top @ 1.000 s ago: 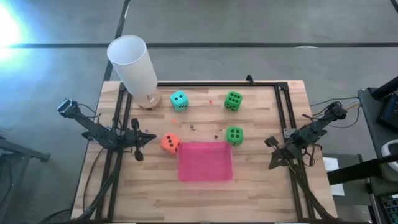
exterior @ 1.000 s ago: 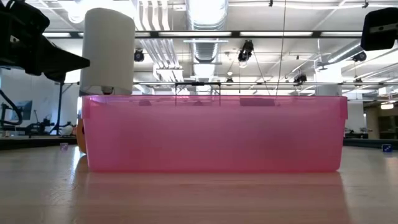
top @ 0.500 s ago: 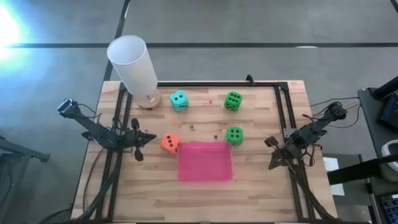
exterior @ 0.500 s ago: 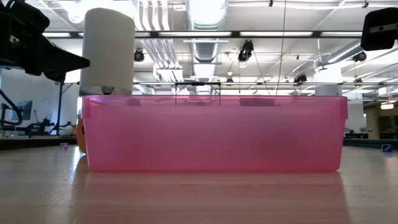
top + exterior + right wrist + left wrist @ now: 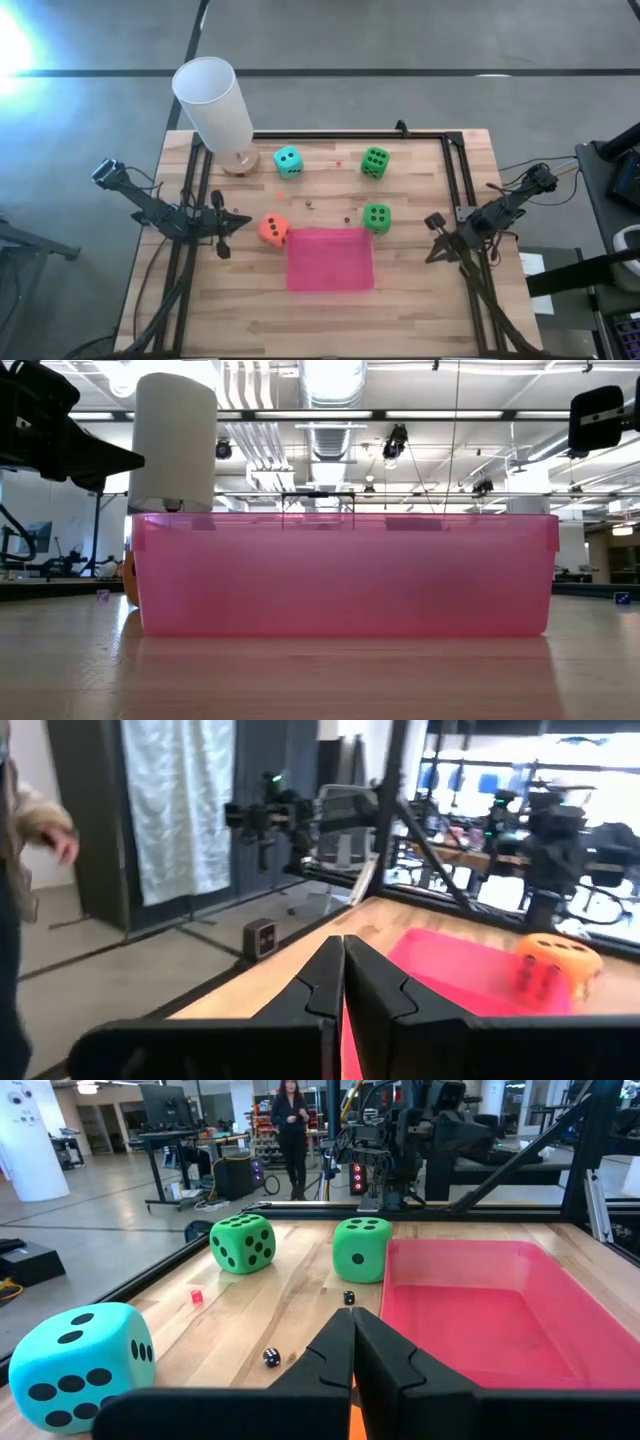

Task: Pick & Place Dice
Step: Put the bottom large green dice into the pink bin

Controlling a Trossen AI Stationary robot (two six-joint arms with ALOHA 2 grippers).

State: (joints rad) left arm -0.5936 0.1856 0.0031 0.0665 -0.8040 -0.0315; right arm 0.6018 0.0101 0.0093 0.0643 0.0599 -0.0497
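**Pink bin empty, four dice on bare wood**

Pink and translucent, the bin sits at the near-centre of my wooden table, and I see nothing inside it from above. All four dice lie outside it. Taking the bin as the clock's centre in the high view, the orange die sits at about ten o'clock, just beside the bin's corner. One green die sits at about one o'clock, just beside the opposite corner. The teal die lies farther out near eleven o'clock, and the second green die lies farther out near one o'clock. A tall white cylinder on a round wooden base stands at about ten o'clock, beside the teal die.

My left gripper hovers at nine o'clock, close to the orange die, fingers pressed together on nothing. My right gripper hovers at three o'clock, near the table's edge, fingers also together and empty. Tiny black dice dot the wood ahead of the left gripper. Beyond the table, a person stands in the room.
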